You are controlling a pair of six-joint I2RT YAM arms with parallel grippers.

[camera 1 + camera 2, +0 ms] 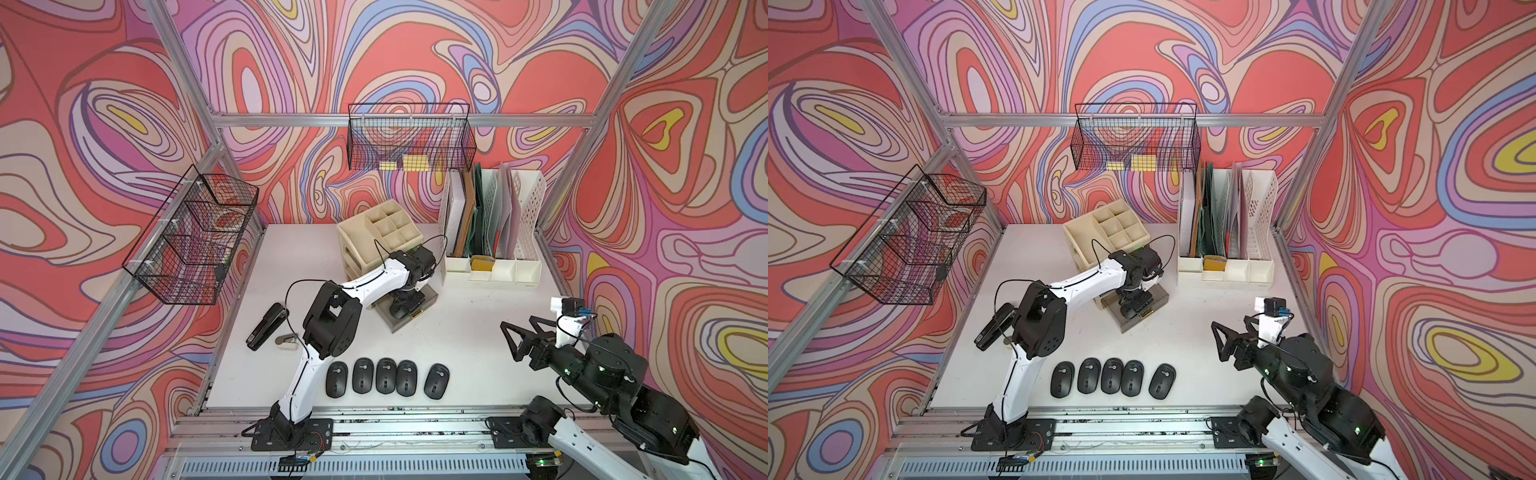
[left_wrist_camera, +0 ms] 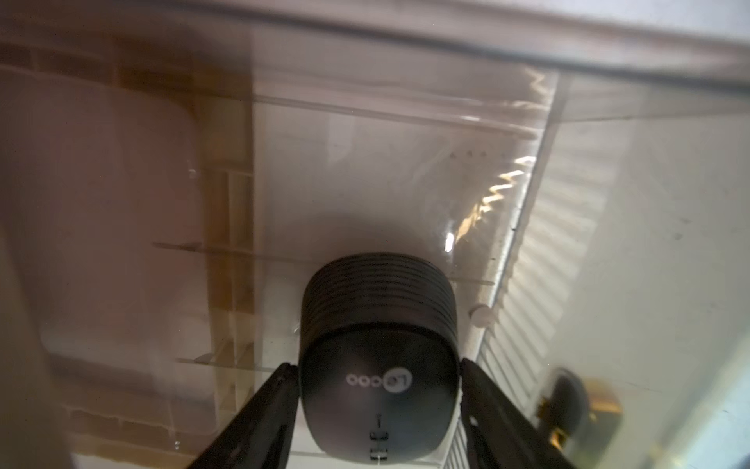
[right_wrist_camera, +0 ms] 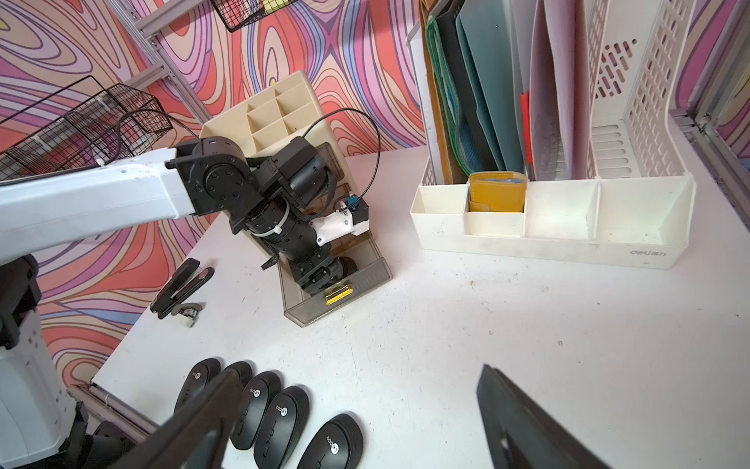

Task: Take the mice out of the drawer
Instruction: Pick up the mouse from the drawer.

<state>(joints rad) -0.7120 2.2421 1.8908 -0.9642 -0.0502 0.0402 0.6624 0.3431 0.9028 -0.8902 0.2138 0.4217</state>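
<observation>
While the white table (image 1: 457, 332) fills both top views, we see the white file organizer (image 1: 528, 266) at its back right and the beige drawer unit (image 1: 357, 237) beside it. Its smoky drawer (image 3: 357, 284) stands pulled out, with the left arm reaching down into it. The right gripper (image 1: 510, 340) hovers over the table's right side, fingers wide apart, holding nothing. Near the front edge, 5 mice (image 1: 386, 376) lie in a row. The top views partly hide the drawer's inside under the wrist. The left wrist view best shows a 6th mouse (image 2: 377, 325) there, the left gripper (image 2: 377, 363) straddling it, fingers apart. Whether they press it, we cannot tell. The right wrist view shows the drawer's gold handle (image 3: 337, 294) most clearly.
</observation>
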